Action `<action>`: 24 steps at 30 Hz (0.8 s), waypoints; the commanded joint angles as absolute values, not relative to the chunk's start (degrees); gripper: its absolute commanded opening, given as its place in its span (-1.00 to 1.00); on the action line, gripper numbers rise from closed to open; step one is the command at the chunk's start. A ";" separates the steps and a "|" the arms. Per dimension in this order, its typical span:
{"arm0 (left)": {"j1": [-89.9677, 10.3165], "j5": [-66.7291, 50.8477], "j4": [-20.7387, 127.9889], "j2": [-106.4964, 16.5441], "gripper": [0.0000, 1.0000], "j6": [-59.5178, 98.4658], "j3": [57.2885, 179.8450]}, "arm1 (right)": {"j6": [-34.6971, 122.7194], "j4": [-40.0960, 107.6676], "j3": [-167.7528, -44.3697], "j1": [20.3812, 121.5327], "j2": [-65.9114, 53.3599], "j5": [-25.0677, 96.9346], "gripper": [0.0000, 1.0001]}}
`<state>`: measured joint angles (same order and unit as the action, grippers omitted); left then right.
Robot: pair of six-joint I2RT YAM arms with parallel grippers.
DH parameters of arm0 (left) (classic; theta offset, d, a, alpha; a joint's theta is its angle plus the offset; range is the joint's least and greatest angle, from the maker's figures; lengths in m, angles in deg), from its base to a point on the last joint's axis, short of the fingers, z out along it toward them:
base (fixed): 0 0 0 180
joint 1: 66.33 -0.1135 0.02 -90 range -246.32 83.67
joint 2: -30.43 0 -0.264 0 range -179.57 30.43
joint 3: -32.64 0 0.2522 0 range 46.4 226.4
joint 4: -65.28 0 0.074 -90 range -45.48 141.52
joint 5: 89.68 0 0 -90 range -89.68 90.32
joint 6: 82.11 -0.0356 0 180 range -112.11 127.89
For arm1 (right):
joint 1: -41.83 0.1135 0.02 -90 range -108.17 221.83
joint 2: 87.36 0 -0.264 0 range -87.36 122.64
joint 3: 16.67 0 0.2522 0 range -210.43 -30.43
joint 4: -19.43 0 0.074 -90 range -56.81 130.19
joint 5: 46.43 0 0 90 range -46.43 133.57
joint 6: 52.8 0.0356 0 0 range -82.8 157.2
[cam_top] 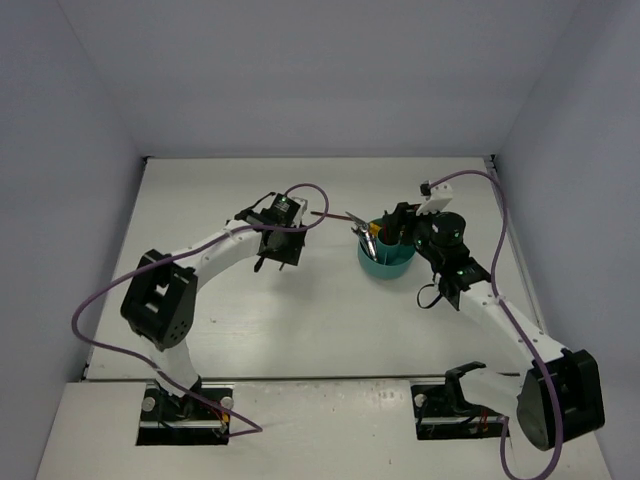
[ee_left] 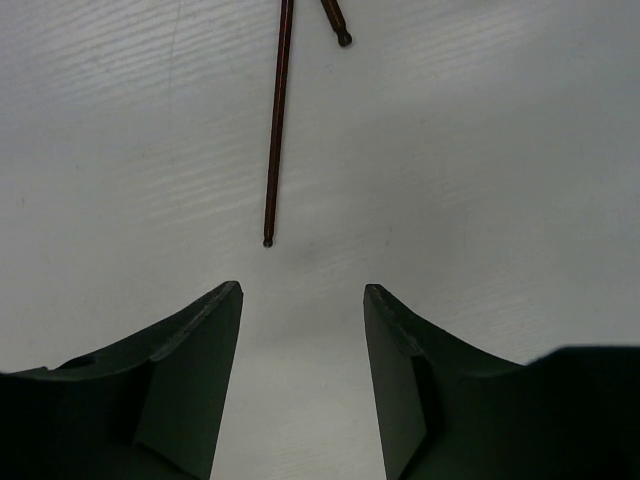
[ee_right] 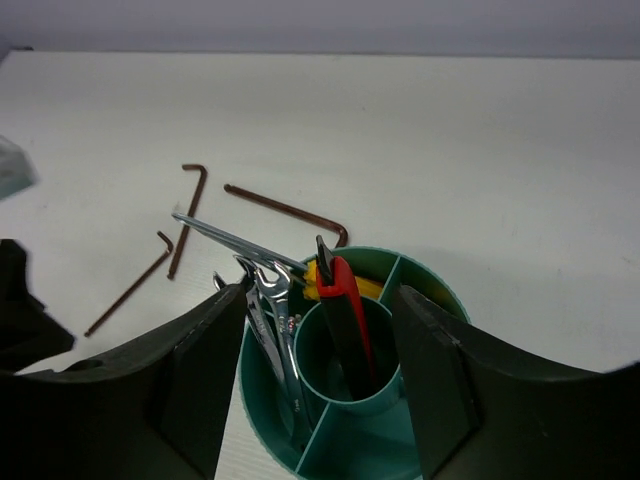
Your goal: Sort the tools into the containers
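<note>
The left gripper [ee_left: 303, 288], jaws apart and empty, hangs just short of a hex key [ee_left: 277, 120], likely its next pick, while the right gripper [ee_right: 318, 295] gapes empty over the teal tub [ee_right: 372, 254].

This is a robotics lab test cell: a flat white tabletop [cam_top: 300, 320] boxed in on three sides by plain pale wall panels [cam_top: 320, 70]. Two white-and-black jointed robot arms, the left arm [cam_top: 215, 248] and the right arm [cam_top: 500, 320], are bolted at its near edge on dark base plates [cam_top: 185, 415], with loose purple cables [cam_top: 75, 320] looping off them. The props on the table are a round teal plastic tub [cam_top: 385, 270] and small hand tools [ee_right: 275, 310].
</note>
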<state>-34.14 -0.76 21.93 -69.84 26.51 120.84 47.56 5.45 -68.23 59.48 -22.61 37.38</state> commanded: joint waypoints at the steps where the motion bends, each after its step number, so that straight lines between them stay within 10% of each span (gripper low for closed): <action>1: -34.60 1.73 21.29 -75.14 -0.08 26.62 128.09 | 47.02 7.59 -70.44 59.32 -30.69 39.99 0.19; 24: -38.02 -4.97 10.66 -92.03 -0.67 23.49 141.90 | 48.24 14.06 -70.35 59.38 -41.25 38.26 0.31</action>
<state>-38.01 -2.90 15.02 -92.18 24.20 141.53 47.85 17.24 -68.34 59.48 -40.26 38.38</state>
